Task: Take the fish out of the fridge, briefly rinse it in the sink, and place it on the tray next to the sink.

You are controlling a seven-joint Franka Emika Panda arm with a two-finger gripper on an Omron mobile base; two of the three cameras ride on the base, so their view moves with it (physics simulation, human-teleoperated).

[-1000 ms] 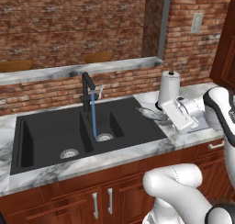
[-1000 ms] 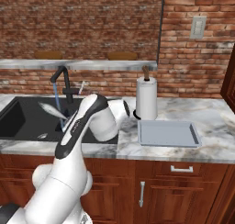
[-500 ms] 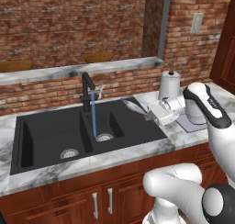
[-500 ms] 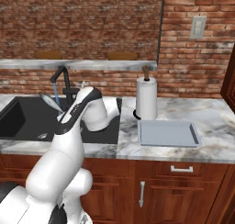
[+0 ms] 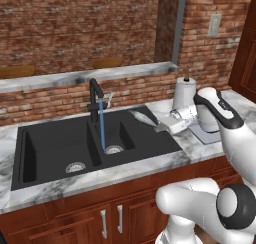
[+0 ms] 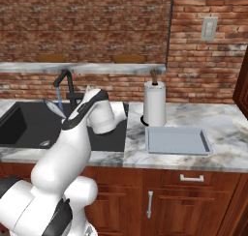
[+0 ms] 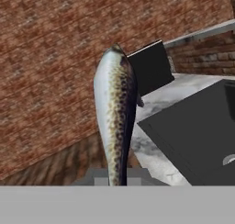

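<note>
Fish (image 5: pixel 143 118), slender and silver-grey with a darker speckled back, juts out from the tips of the pincer (image 5: pixel 159 126), which is pinched on its tail end; the body points away from the hand, out over the right basin. In the hand view the fish (image 7: pixel 115 117) rises straight up from between the dark finger tips.

Below and beyond the pincer spreads the grey-white marble counter (image 5: pixel 45 185), and set into it is the black rectangular double-basin sink (image 5: pixel 60 143); the pincer hangs above the sink's right rim. From the right base view the sink (image 6: pixel 29 126) lies behind the white arm, with the fish (image 6: pixel 54 108) showing just past it.

Behind the pincer, on the arm's side, lies the shallow pale grey-blue tray (image 6: pixel 178 140) flat on the counter, well apart from the fish. Near the tray's far left corner stands the upright white paper-towel roll (image 6: pixel 154 103), seen also close behind the hand (image 5: pixel 183 92).

Ahead of the fish stands the tall black angular faucet (image 5: pixel 95 99), with a thin blue stream of water (image 5: pixel 102 125) falling from its spout into the right basin. The fish is beside the stream, not touching it.
</note>
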